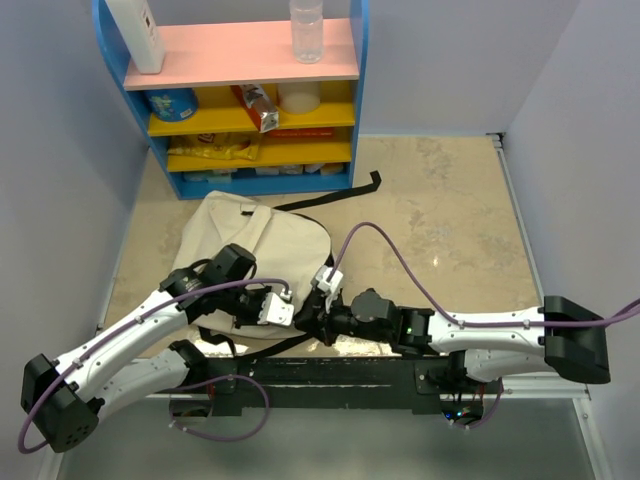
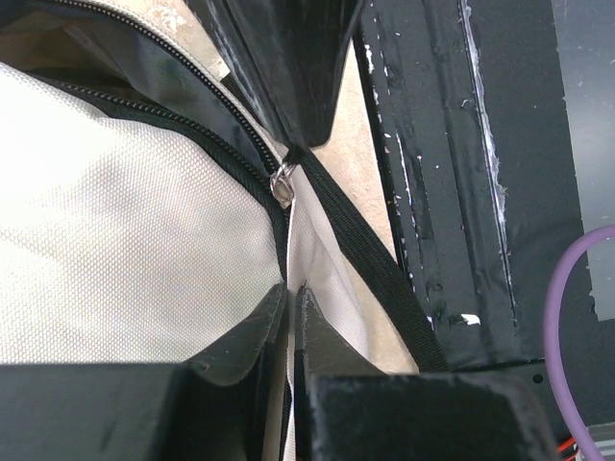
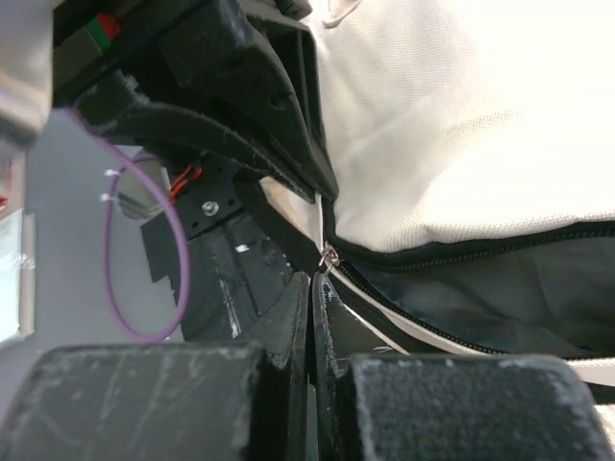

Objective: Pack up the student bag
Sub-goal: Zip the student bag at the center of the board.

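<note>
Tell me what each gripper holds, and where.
Left gripper pinches the student bag by the fabric seam beside its zipper. Right gripper is shut at the zipper pull; grip unclear.

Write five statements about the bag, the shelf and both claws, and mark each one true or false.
1. The student bag lies on the table in front of the blue shelf. True.
2. The right claw is wide open. False: it is shut, with its tips right by the zipper pull.
3. A clear bottle stands on the shelf's pink top board. True.
4. The bag's zipper is closed all the way. False: it is partly open, and the dark lining shows.
5. The left claw hovers over the shelf. False: it is at the bag's near edge, pinched on the fabric.
</note>
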Controlling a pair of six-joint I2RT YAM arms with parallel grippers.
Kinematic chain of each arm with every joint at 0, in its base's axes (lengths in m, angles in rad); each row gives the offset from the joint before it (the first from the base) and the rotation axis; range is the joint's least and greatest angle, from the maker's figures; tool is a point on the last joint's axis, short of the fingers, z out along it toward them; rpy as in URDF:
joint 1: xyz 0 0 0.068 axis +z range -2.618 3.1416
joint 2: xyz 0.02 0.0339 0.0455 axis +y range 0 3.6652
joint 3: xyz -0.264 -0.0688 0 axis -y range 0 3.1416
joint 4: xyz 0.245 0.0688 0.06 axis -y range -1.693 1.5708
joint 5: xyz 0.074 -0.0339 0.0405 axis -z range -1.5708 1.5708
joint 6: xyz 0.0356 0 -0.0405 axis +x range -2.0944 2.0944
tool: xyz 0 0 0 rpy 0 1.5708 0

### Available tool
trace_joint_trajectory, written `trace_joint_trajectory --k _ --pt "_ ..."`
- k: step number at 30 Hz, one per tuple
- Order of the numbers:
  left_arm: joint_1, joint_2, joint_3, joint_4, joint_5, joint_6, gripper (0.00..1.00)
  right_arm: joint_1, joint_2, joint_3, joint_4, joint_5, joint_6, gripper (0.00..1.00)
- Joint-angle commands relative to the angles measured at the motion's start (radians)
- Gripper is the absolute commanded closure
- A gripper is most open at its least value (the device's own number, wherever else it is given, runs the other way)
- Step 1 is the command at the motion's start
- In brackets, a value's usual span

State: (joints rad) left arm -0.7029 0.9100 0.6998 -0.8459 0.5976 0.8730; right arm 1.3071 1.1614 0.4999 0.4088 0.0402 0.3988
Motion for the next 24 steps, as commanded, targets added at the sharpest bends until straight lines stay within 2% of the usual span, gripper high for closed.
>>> trace_joint_trajectory --k 1,11,14,17,20,24 --pt "0.000 -0.011 0.004 -0.007 -0.019 0.000 0.90 0.034 0.043 0.144 -0.143 0.174 -0.021 1.00" --pt "0.000 -0.031 0.000 -0.035 -0.028 0.012 0.94 0.038 -0.052 0.224 -0.323 0.375 -0.041 1.00" --pt "0.002 -0.031 0.009 -0.053 -0.036 0.027 0.99 0.037 -0.051 0.247 -0.393 0.412 -0.043 1.00" --pt "0.002 -0.033 0.026 -0.085 -0.039 0.053 1.00 0.024 -0.048 0.259 -0.452 0.455 -0.035 1.00" --pt "0.002 -0.031 0.046 -0.136 -0.039 0.092 1.00 -0.009 -0.058 0.273 -0.484 0.478 -0.038 1.00" --pt "0.000 -0.037 0.064 -0.223 -0.050 0.165 1.00 -0.122 -0.054 0.307 -0.519 0.472 -0.069 1.00"
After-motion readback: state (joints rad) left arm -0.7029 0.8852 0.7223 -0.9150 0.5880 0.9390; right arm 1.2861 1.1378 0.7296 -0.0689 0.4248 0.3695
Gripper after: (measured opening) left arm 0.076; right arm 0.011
